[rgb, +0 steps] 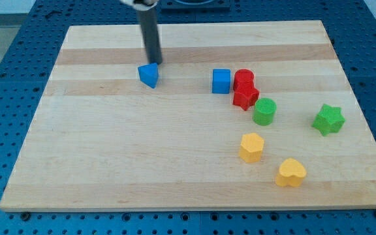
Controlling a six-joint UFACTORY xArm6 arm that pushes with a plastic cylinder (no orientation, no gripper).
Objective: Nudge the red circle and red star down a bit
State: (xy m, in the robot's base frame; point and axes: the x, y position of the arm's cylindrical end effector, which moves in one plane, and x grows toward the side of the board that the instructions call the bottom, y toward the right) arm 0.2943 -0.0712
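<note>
Touching, red circle (243,78) stands behind red star (245,97); my tip (155,62), no pincer, by blue triangle (149,75).

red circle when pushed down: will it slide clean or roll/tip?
Likely slides, not rolls: the red circle stands on a flat end on the wooden board. It looks squat, so tipping seems unlikely. It touches the red star in front of it, so both probably move together. My tip is far left, by the blue block.
</note>
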